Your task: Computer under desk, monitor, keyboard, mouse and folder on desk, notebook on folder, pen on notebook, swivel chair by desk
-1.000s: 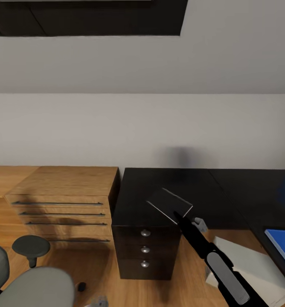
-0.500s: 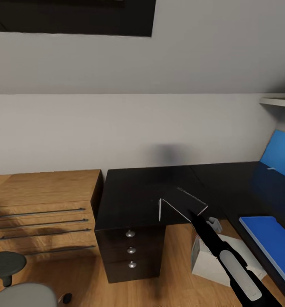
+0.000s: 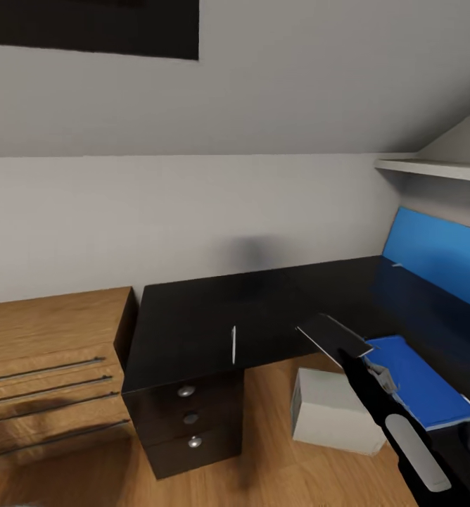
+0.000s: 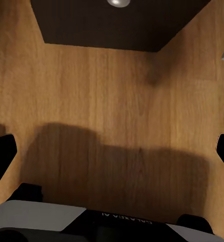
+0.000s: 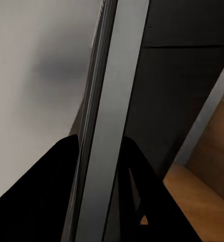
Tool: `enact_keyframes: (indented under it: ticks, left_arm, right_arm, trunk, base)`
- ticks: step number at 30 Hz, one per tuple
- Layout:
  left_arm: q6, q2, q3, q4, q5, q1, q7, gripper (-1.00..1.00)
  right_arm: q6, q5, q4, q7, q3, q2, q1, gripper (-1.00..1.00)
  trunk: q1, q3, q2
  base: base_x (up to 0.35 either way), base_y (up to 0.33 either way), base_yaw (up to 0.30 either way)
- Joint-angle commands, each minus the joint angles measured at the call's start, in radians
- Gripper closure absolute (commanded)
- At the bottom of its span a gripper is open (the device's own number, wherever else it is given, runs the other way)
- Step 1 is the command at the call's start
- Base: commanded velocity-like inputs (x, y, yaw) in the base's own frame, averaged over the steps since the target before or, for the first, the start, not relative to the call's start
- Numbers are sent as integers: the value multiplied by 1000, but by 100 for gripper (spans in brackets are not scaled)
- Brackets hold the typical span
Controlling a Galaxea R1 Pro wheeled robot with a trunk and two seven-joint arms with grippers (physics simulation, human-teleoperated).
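Between the earlier head frames and this one the camera swung rightward: the wooden dresser (image 3: pixel 48 366) slid toward the left edge, the swivel chair passed out of the picture, and the right wing of the desk (image 3: pixel 214 324) came into sight.

Nearest the head camera, the right arm rose from the lower right corner, ending in the right gripper (image 3: pixel 351 354). It was clenched on the notebook (image 3: pixel 333 336), a thin dark-grey sheet with pale edges held up over the desk's front edge, just beside the folder (image 3: pixel 414 380). In the right wrist view the notebook (image 5: pixel 109 121) ran edge-on between the two dark fingers (image 5: pixel 51 196), which pressed on both of its faces.

In the left wrist view the left gripper (image 4: pixel 112 151) hung over bare wooden floor (image 4: pixel 112 91) with its jaws spread wide and nothing between them. A dark drawer front with a silver knob (image 4: pixel 119 2) lay beyond it.

On the right wing of the desk the blue folder lay flat. A small dark rounded object at the lower right edge could not be identified with certainty.

On the floor in the angle of the desk stood the computer (image 3: pixel 337 412), a pale grey box, part of it beneath the desktop.

Further left, the drawer unit (image 3: pixel 189 422) showed three round silver knobs, with the dresser just beside it.

At the back, a blue panel (image 3: pixel 439 257) stood against the right wall below a white shelf (image 3: pixel 432 167), and a dark rectangle (image 3: pixel 87 28) hung high on the grey wall.
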Motion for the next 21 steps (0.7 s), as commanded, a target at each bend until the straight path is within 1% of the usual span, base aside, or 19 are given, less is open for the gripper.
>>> enact_keyframes:
  ticks: [1,2,4,7,9,21]
  left_arm:
    - [5,0,-1,-3,11,0,6,-100]
    - [5,0,-1,-3,10,0,6,-100]
    - [5,0,-1,-3,10,0,6,-100]
    - [5,0,-1,-3,10,0,6,-100]
    - [5,0,-1,-3,10,0,6,-100]
    - [5,0,-1,-1,10,0,6,-100]
  right_arm:
    - [2,-10,4,2,-9,-1,-1,100]
    - [2,-10,7,2,-15,-1,-1,100]
    - [3,-9,21,2,-51,-1,-1,100]
    - [4,-8,28,2,-75,-1,-1,100]
    - [7,-8,30,1,-81,-1,-1,100]
    - [12,-8,39,1,-86,-1,-1,100]
  trunk:
    - [0,-1,-1]
    - [0,-1,-1]
    - [0,-1,-1]
    - [0,-1,-1]
    - [0,-1,-1]
    - [0,-1,-1]
  base:
    - [0,0,-297]
    - [0,0,-297]
    - [0,0,-297]
    - [0,0,-297]
    - [0,0,-297]
    - [0,0,-297]
